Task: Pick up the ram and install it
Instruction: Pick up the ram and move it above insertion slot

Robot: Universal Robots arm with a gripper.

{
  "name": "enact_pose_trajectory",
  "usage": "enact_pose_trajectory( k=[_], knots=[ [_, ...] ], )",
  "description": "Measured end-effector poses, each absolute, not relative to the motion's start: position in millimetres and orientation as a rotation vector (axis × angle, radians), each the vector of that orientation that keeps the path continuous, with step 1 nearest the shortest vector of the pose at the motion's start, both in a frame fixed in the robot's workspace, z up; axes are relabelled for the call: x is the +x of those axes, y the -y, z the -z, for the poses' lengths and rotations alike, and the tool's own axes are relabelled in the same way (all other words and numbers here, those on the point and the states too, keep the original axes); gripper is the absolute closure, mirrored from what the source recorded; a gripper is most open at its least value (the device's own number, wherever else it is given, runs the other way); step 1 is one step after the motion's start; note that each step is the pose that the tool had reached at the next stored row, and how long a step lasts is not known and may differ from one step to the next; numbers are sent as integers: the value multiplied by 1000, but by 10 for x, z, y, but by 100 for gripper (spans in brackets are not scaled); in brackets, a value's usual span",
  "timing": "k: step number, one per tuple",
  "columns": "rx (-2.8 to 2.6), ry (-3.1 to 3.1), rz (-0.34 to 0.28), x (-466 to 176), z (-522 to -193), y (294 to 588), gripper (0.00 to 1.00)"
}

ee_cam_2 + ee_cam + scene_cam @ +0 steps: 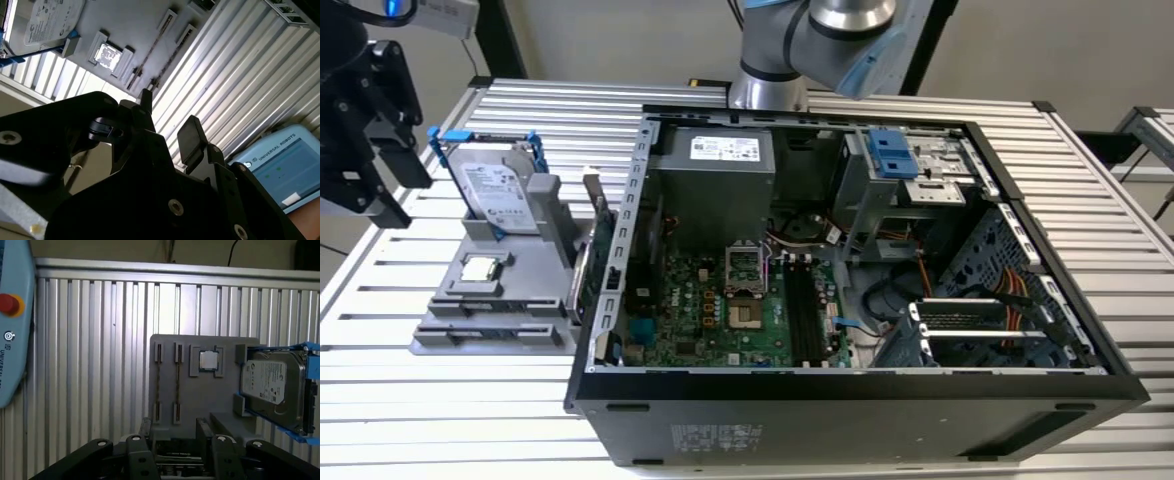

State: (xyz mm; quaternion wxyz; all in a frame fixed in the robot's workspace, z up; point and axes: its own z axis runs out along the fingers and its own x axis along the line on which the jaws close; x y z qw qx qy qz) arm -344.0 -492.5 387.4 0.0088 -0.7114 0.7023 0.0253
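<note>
Approach step, by judgement; pickup not yet made. Gripper (174, 440) jaws wide, empty, apart from ram (158, 385). Ram on edge in holder (200, 395) slot, near processor (208, 360). Grasp calls for jaws squared across thin edge.

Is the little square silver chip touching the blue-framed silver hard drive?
Apart. The first wrist view shows bare grey plastic tray between the square silver chip and the blue-framed silver hard drive.

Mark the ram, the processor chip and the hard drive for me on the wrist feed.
ram (177, 385), first wrist view, middle of its thin edge.
processor chip (208, 360), first wrist view, centre of its silver lid.
hard drive (270, 382), first wrist view, middle of its labelled face.
</note>
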Motion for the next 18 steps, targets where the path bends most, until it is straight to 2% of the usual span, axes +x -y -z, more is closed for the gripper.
enact_pose_trajectory(
  k=[18],
  knots=[
    [-2222,-2196,-77,-3474,-3781,4912,0]
  ],
)
